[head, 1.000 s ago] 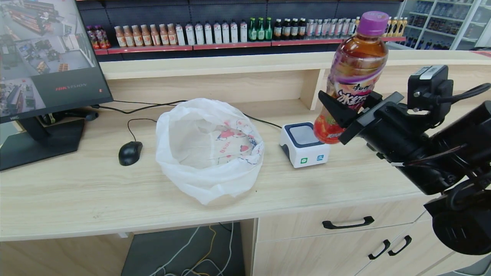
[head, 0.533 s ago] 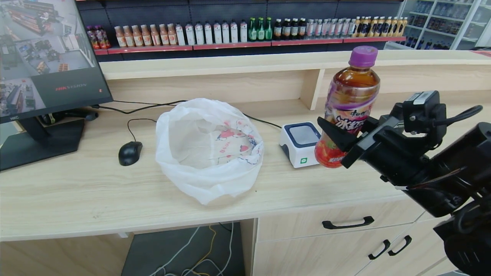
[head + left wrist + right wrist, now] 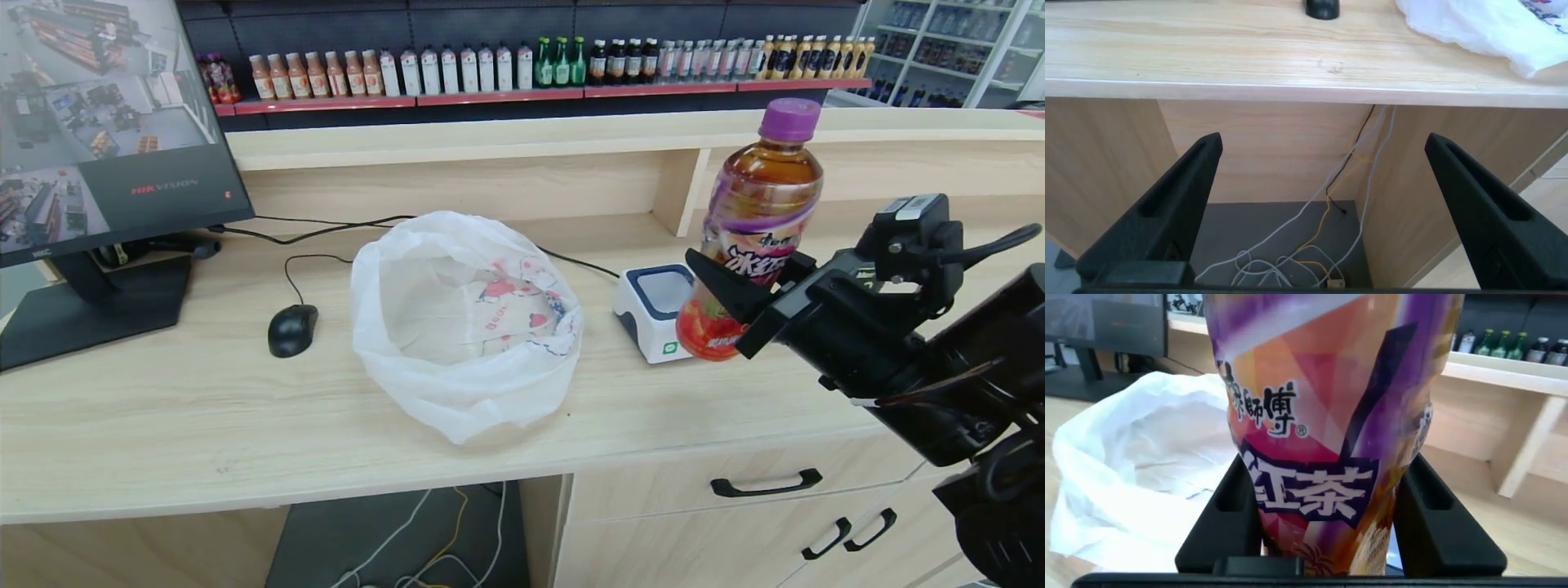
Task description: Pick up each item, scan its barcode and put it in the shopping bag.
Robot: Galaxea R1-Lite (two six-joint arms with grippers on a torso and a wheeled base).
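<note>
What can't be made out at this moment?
- Barcode on the bottle: right wrist view, label sides covered by the right gripper.
- Right side of the scanner: head view, behind the bottle.
- Part of the shopping bag inside: head view, near wall hides it.
- Shelf bottles: head view, too small.

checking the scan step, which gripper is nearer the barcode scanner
Right. The right gripper holds the bottle just beside the scanner, on its right side. The left gripper hangs open in front of the counter front edge, far from it.
</note>
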